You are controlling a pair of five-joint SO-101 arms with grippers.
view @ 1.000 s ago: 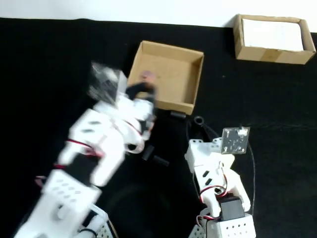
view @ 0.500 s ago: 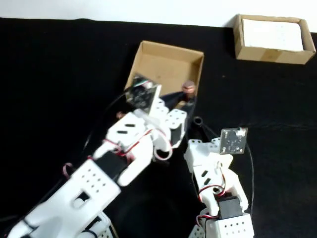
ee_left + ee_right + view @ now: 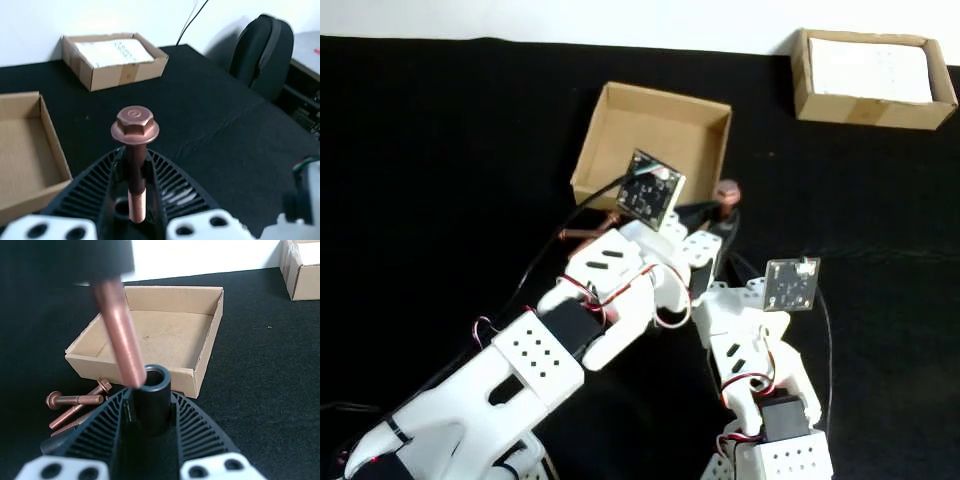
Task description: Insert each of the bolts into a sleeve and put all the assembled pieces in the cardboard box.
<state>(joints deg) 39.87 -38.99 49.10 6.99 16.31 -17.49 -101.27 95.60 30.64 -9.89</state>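
Left gripper [image 3: 131, 172] clamped on bolt [image 3: 134, 145] — tip at mouth of sleeve [image 3: 152, 400]; sleeve upright, clenched in right gripper [image 3: 150, 412]; cardboard box [image 3: 130, 369] just behind — loose bolts [image 3: 75, 401] beside it.

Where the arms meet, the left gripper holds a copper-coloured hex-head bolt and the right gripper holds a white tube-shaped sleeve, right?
Wrong colour: the right wrist view shows the right gripper holding a black tube-shaped sleeve, not a white one. The left gripper does hold the copper-coloured hex-head bolt.
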